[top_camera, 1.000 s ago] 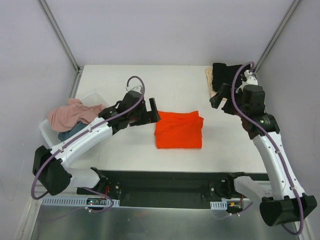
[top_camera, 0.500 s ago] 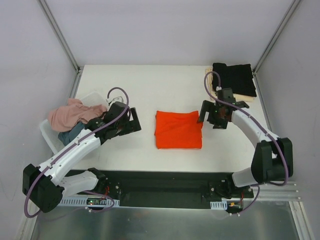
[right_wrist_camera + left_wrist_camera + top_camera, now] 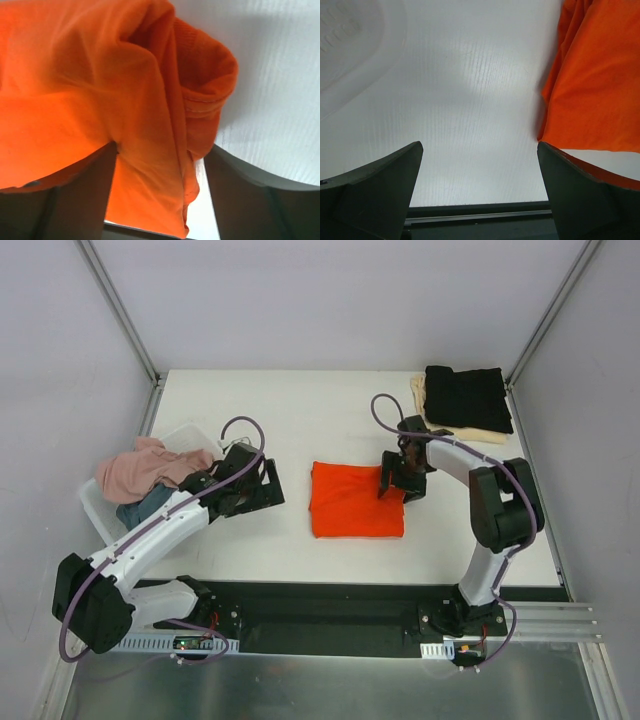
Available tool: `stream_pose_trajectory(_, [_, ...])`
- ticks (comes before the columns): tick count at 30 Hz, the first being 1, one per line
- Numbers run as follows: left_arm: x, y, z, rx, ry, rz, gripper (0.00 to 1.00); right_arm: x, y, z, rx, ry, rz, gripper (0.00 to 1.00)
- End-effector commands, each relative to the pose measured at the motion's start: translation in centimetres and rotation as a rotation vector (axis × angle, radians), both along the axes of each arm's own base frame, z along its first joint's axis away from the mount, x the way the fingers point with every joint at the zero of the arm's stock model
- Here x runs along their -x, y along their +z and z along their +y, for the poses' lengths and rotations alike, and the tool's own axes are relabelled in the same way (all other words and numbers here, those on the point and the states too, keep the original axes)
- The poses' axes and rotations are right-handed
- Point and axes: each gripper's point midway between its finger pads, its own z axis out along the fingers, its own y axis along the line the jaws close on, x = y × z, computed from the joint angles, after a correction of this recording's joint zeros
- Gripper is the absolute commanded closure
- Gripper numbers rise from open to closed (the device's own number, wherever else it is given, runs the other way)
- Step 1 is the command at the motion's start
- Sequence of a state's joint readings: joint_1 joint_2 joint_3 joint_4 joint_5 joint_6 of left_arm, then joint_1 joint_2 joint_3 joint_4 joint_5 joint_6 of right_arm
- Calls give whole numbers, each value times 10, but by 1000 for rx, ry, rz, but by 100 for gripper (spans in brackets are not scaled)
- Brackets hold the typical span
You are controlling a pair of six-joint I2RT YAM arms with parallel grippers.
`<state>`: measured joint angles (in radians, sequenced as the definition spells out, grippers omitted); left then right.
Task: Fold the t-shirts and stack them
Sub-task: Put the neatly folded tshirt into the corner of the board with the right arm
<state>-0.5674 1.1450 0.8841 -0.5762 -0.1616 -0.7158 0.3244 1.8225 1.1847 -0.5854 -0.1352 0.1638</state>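
A bright orange-red t-shirt (image 3: 355,502) lies folded in the middle of the table. My right gripper (image 3: 395,484) is down at its right edge. In the right wrist view the jaws straddle the shirt's bunched edge (image 3: 150,100): the cloth lies against the left finger (image 3: 75,195) and a strip of table shows before the right one, so my right gripper (image 3: 161,150) is open around the cloth. My left gripper (image 3: 270,483) stands wide open a little left of the shirt with only bare table between its fingers (image 3: 479,150); the shirt's left edge (image 3: 595,75) shows beside it.
A folded black t-shirt (image 3: 465,398) lies on a cream-beige one (image 3: 418,396) at the back right corner. At the left a white tub (image 3: 95,508) holds a dusty pink t-shirt (image 3: 140,465) and a grey-blue one (image 3: 140,505).
My right arm has swung from the back-right stack down to the orange-red shirt's right edge, and its jaws have narrowed. My left gripper has drawn back left, away from the shirt.
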Motion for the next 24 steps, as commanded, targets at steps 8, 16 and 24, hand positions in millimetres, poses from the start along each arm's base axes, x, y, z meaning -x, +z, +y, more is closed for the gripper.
stream_pose_trajectory(8, [-11,3,0,-1,1,13,1,-22,-8,35,46,106,-29,59])
stream_pose_trajectory(16, [-17,-1,4,-2,27,33,1,-75,21,26,189,277,-144,96])
stream_pose_trajectory(24, [-22,-5,11,-4,68,52,1,-167,73,-1,456,244,-384,99])
